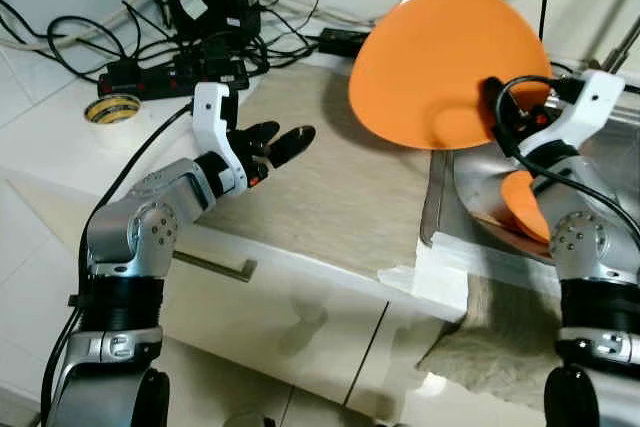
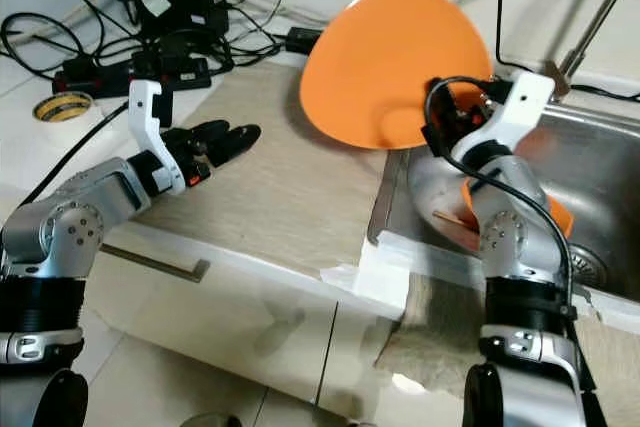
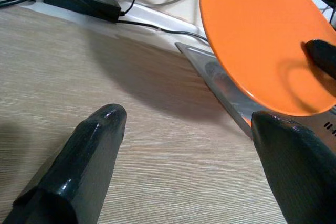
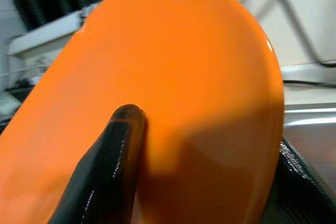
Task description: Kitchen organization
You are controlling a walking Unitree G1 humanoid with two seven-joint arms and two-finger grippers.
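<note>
At the far left of the white counter lies a roll of yellow tape (image 1: 112, 108), and behind it a black power strip (image 1: 170, 78) sits among a tangle of black cables (image 1: 215, 7) against the wall. In front of these, the left gripper (image 1: 281, 141) reaches out low over the beige worktop (image 1: 330, 187), its 2 black fingers spread apart with nothing between them (the left wrist view shows bare worktop in the gap). Below the worktop edge is a white drawer front with a metal handle (image 1: 212, 266).

Further right, the orange plate (image 1: 445, 62) is held up in the air, tilted on edge, above the seam where the worktop meets the steel sink (image 2: 590, 187). The right gripper (image 1: 500, 112) pinches the plate's lower right rim: in the right wrist view 1 finger (image 4: 113, 166) lies pressed flat on the orange face, the other behind the rim. Inside the sink basin, partly hidden by the right arm, lies a second orange dish (image 1: 522, 205). A faucet stem (image 2: 588, 27) rises at the far right behind the sink.
</note>
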